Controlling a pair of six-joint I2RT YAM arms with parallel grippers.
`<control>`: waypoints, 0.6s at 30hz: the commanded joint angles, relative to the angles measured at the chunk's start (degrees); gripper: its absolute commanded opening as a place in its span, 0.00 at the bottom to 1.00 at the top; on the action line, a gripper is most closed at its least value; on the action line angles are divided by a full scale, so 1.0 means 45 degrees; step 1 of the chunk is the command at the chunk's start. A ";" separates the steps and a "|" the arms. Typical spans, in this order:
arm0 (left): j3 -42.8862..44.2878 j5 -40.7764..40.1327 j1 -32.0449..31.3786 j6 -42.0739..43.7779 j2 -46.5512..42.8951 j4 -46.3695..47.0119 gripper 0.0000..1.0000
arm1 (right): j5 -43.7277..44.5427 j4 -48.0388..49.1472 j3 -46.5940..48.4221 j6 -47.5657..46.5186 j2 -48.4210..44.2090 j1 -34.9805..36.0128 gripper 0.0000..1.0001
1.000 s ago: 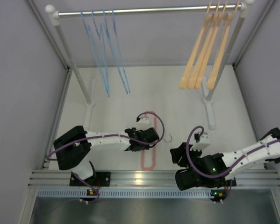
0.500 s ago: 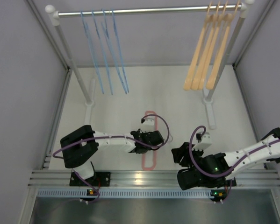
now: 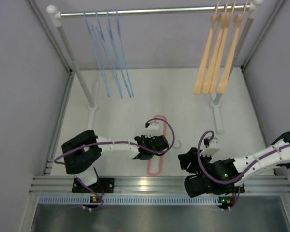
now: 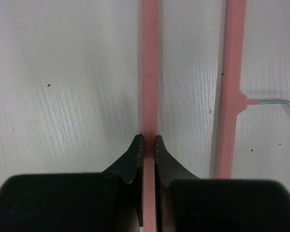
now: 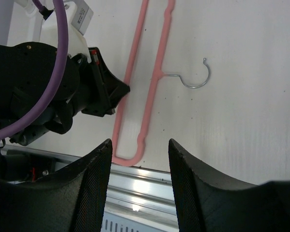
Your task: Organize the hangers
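A pink hanger [image 3: 159, 119] with a metal hook [image 3: 175, 143] lies flat on the white table. My left gripper [image 3: 154, 145] is down on it, shut on one long pink bar [image 4: 149, 72]; the fingertips [image 4: 137, 145] pinch that bar. The hanger's other bar [image 4: 232, 72] and its hook [image 4: 275, 102] lie to the right. My right gripper [image 5: 140, 145] hovers open near the table's front edge, nothing between its fingers, looking at the pink hanger [image 5: 157, 72]. Several light-blue hangers [image 3: 111, 53] and several peach hangers [image 3: 217, 53] hang on the rail [image 3: 154, 10].
The silver rail rests on two white posts [image 3: 79, 72] [image 3: 232, 63] with feet on the table. Grey walls close in left and right. An aluminium frame rail [image 3: 149, 183] runs along the front edge by the arm bases.
My left gripper has closed onto the pink hanger's bar after shifting a little to the right. The hanging blue and peach hangers have swung slightly. The right arm has barely moved.
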 commanded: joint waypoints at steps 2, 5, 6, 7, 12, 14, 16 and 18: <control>-0.0889 0.1178 0.0147 -0.0159 -0.0893 -0.0082 0.00 | 0.0508 -0.2357 0.0297 0.2363 -0.0412 0.0237 0.48; -0.1182 0.1432 0.0361 -0.0198 -0.2026 0.0387 0.00 | 0.0585 -0.2357 0.0414 0.2187 -0.0452 0.0257 0.48; -0.1280 0.1472 0.0401 -0.0198 -0.2357 0.0485 0.00 | 0.0586 -0.2337 0.0434 0.2109 -0.0471 0.0257 0.48; -0.1378 0.1472 0.0421 -0.0178 -0.2651 0.0602 0.00 | 0.0625 -0.2356 0.0453 0.2089 -0.0471 0.0237 0.48; -0.1827 0.2076 0.1240 -0.0159 -0.4507 0.0973 0.00 | 0.0586 -0.2318 0.0551 0.2069 -0.0355 0.0257 0.49; -0.2158 0.2779 0.1804 -0.0139 -0.5072 0.1324 0.00 | 0.0625 -0.2065 0.0571 0.1894 -0.0179 0.0257 0.51; -0.2257 0.3111 0.2041 -0.0081 -0.5289 0.1404 0.00 | 0.0722 -0.1131 0.0513 0.1233 -0.0100 0.0237 0.54; -0.2316 0.3249 0.2276 -0.0080 -0.5465 0.1481 0.00 | 0.0976 0.0736 0.0259 -0.0070 -0.0139 0.0257 0.57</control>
